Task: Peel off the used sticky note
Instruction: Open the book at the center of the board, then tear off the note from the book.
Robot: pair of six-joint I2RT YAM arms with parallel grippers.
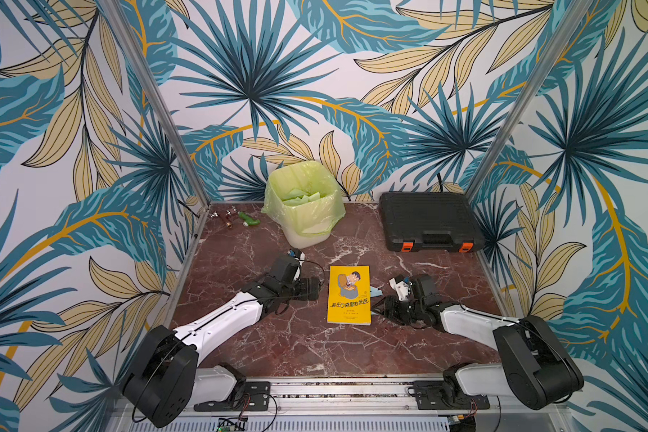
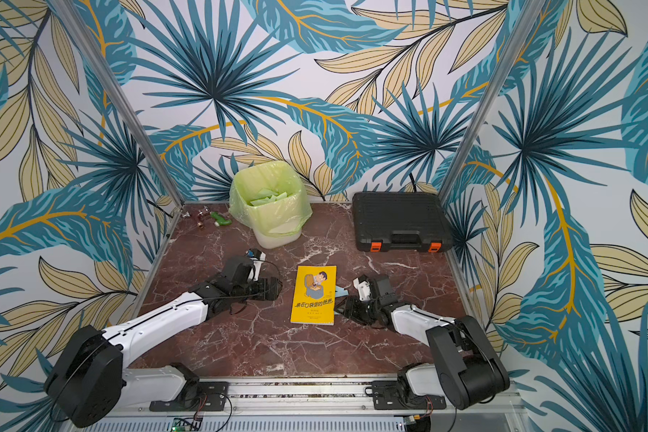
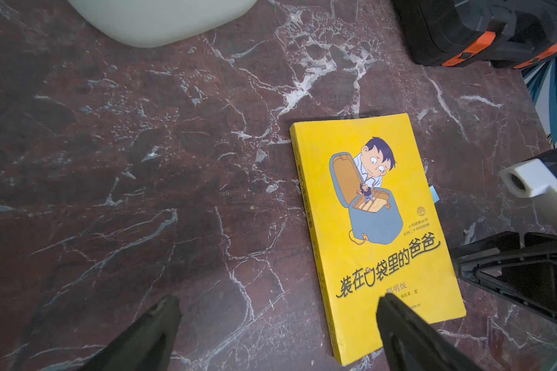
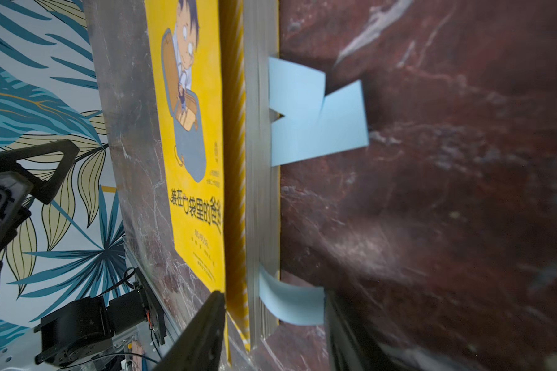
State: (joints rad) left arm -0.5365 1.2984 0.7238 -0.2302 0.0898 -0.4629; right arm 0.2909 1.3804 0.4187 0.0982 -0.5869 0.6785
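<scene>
a yellow book (image 1: 349, 295) lies flat on the marble table (image 1: 296, 344). the right gripper (image 4: 272, 294) sits at its 4 o'clock corner, jaws half closed astride the page edge, a blue sticky note (image 4: 293, 305) between the fingers (image 4: 206, 327); whether they pinch it i cannot tell. more blue notes (image 4: 315, 122) poke out at 3 o'clock. the left gripper (image 3: 277, 321) hangs wide open at 9 o'clock.

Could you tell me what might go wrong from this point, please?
1. The right gripper straddles the edge of the book as well as the curled note; closing may pinch pages too.
2. The left gripper is open and seemingly not holding the book down, so pulling could drag it.
</scene>
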